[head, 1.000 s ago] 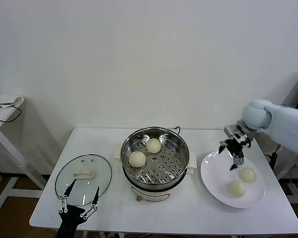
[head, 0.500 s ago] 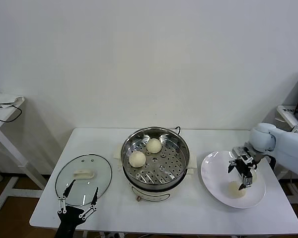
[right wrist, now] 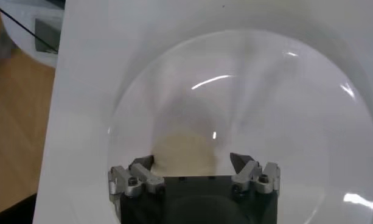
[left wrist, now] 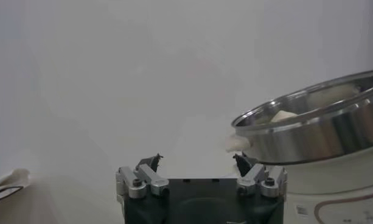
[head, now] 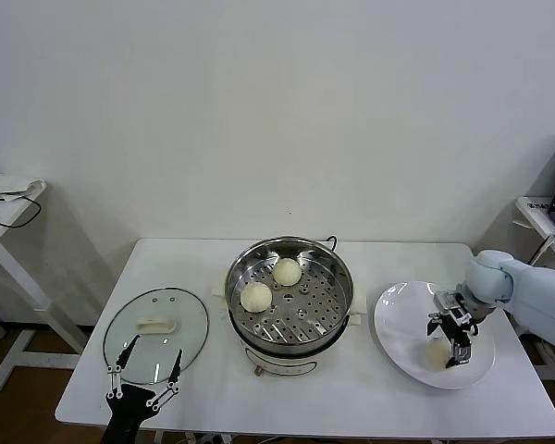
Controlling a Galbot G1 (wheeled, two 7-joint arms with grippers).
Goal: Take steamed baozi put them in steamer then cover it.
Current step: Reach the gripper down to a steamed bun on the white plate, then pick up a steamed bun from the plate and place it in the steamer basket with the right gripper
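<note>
Glass cover (head: 155,334) lies flat on the white tabletop (head: 92,393) at your far left, handle up, well apart from the right arm's work. Left end effector (head: 146,377) is parked at the cover's near edge, fingers spread, holding nothing.

Centre: steamer (head: 289,293) is open, with two steamed baozi (head: 256,297) on the perforated tray toward its left and back. The right half of the tray is free for more.

Right: white plate (head: 398,339) just beside the steamer. Right end effector (head: 449,344) is down over the plate, fingers spread either side of one bun (right wrist: 181,153), not yet pinching it. The head view shows only this one bun on the plate; the arm may be hiding another.

Handling, as a judgement: the dough looks soft and light, with a smooth skin, so it will dent or slip if squeezed hard. Grip across the widest part, low on the sides, with light force.

In the way: the steamer's raised steel rim sits between plate and tray, so lift clear before you traverse. Keep the drop off the two buns already inside.
</note>
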